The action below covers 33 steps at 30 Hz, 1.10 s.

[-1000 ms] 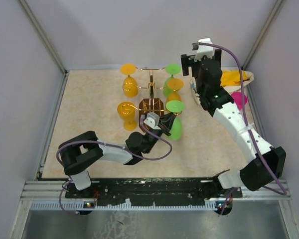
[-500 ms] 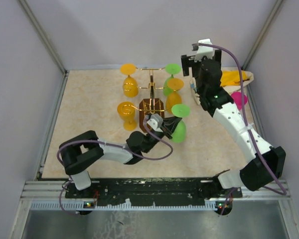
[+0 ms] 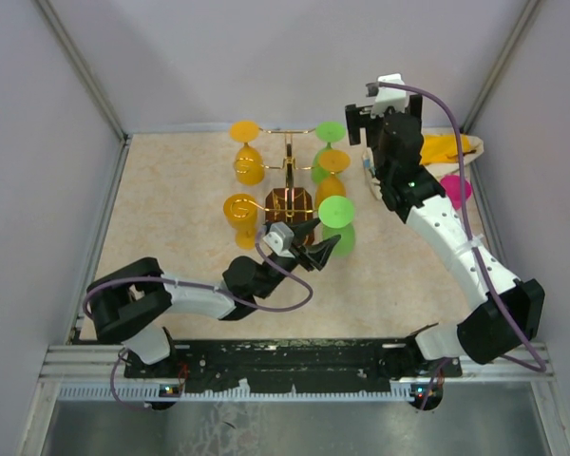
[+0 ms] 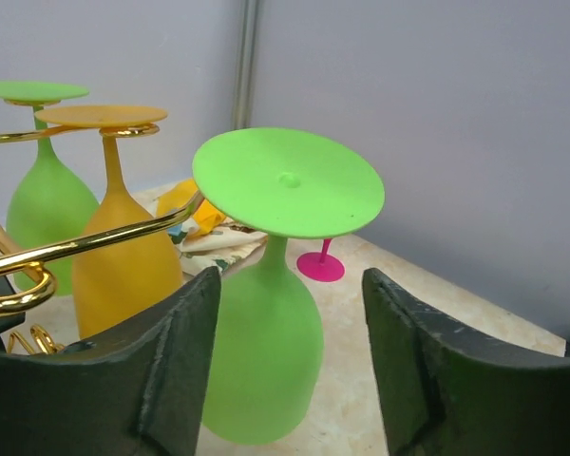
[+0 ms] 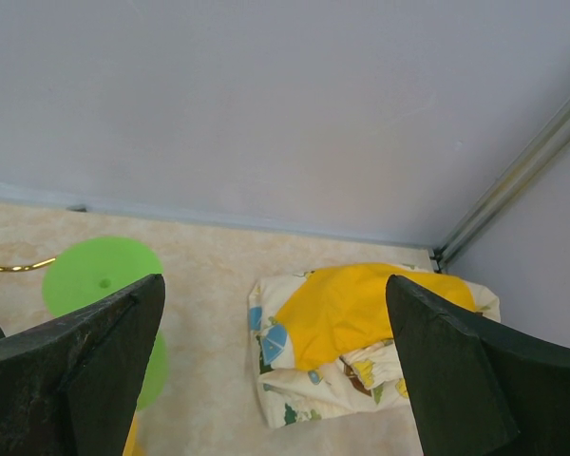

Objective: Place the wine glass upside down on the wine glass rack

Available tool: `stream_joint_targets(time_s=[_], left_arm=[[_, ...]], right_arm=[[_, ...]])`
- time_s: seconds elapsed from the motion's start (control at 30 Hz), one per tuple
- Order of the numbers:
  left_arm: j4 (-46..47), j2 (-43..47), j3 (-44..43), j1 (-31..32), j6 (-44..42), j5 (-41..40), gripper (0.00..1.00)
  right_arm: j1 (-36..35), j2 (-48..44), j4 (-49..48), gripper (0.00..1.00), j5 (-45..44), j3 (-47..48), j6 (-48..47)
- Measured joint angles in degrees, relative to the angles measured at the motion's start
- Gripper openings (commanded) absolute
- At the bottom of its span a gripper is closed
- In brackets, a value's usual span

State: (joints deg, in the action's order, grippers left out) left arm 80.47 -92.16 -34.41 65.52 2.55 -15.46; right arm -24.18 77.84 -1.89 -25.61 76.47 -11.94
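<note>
Jaws of the left gripper (image 4: 290, 285) stand apart and grip nothing. The green wine glass (image 4: 266, 361) sits in the gap just ahead of them, bowl down and foot disc up. On the right-hand finger's side I see clear space to the bowl. On the other side the finger overlaps the bowl's edge in the wrist view, so I cannot tell contact from a near miss. A gold wire arm (image 4: 95, 242) of the wine glass rack (image 3: 290, 201) runs in from the left of the jaws to the stem, just under the foot. My reading: the foot rests on that wire and carries the glass, which is why it hangs inverted with nothing holding it. Whether the rim clears the table I cannot tell. Beyond and left of the jaws an orange glass (image 4: 123, 266) and a second green glass (image 4: 47, 204) hang the same way up on the same stand. Further ahead a pink glass foot (image 4: 320, 267) shows low down. The right gripper (image 5: 274, 285) is raised well off to the right, jaws wide and empty, with a patterned yellow cloth (image 5: 361, 342) lying ahead of them. The table (image 3: 171, 247) is beige, speckled and matte; plain grey walls (image 4: 456, 114) close the cell on three sides.
</note>
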Motion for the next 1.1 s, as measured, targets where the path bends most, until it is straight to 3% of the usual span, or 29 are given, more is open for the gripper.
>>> stream_joint_targets(time_s=[0.33, 0.73, 1.1], left_arm=[[-6.21, 4.35, 1.68, 0.0, -0.5, 2.05, 0.99], [-37.55, 18.36, -5.38, 0.13, -4.87, 19.67, 1.0], [-63.1, 23.19, -18.99, 0.13, -8.09, 32.24, 0.99]], right_arm=[[0.35, 1.27, 3.76, 0.99, -0.07, 1.01, 1.66], [5.31, 3.93, 13.0, 0.99, 1.14, 6.43, 7.39], [8.72, 4.83, 20.44, 0.99, 4.85, 10.93, 10.95]])
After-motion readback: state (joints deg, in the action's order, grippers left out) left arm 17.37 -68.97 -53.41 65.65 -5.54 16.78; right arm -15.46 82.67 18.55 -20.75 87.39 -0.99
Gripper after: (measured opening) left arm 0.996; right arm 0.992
